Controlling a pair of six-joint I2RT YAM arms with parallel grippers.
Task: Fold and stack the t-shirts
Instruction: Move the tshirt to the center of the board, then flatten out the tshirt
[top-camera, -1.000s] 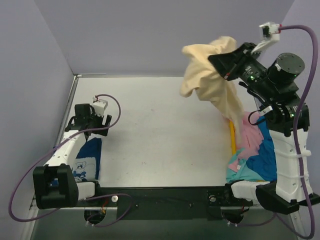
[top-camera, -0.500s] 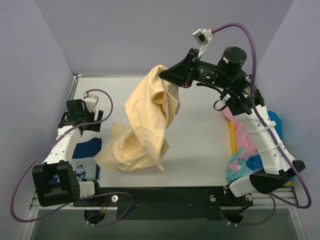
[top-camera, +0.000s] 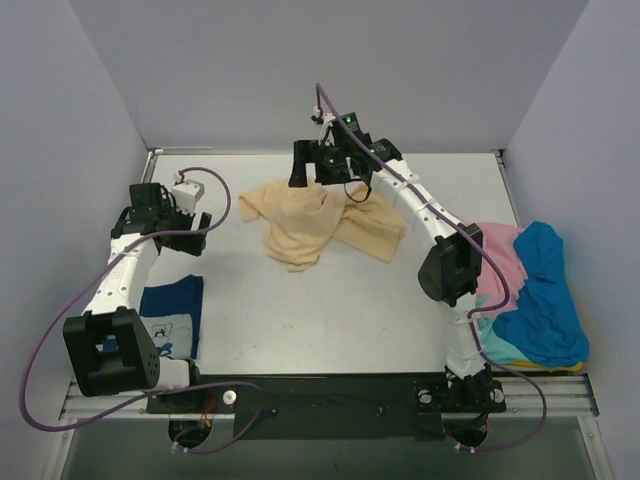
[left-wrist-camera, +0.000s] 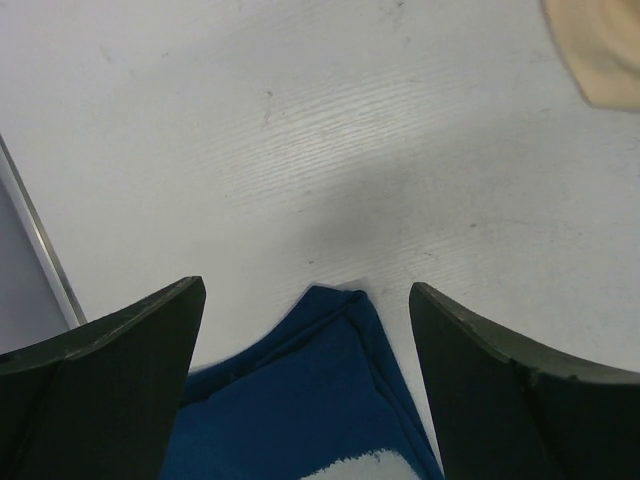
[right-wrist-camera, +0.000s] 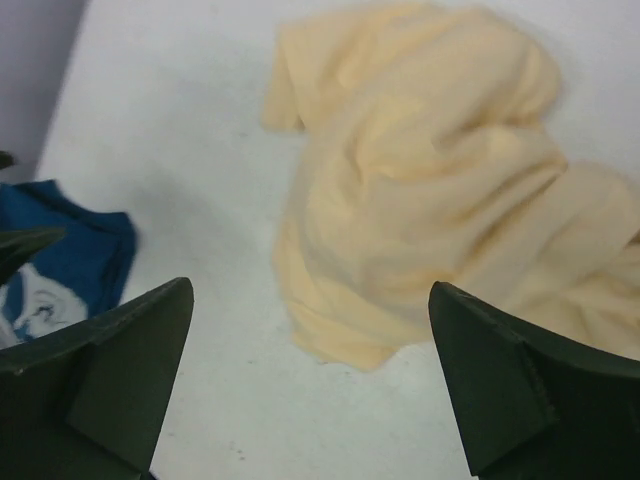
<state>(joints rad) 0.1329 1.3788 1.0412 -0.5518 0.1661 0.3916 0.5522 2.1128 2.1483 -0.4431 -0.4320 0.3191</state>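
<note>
1. Nearest to the arm bases, at the left side of the table (top-camera: 300, 320), lies the navy t-shirt (top-camera: 172, 312). It is folded into a flat rectangle. A white cartoon print shows on its near part, but it is too small to read any letters.
2. At the near right there is a loose heap of t-shirts. The bright blue t-shirt (top-camera: 545, 290) is crumpled on top. The pink t-shirt (top-camera: 497, 255) comes out from under it toward the far side, and the teal t-shirt (top-camera: 490, 342) shows at the near edge.
3. A little farther, on the left, the left gripper (left-wrist-camera: 305, 288) hangs above the far corner of the navy t-shirt. Its jaws stand wide apart, with nothing between them.
4. Farther, about the middle of the table, the tan t-shirt (top-camera: 320, 222) lies unfolded and wrinkled in soft heaps, well apart from the other shirts.
5. Farthest, the right gripper (right-wrist-camera: 310, 288) hovers over the far edge of the tan t-shirt, with its arm stretched long across the table. Its jaws are spread wide and hold nothing; the cloth lies on the table below them.
</note>
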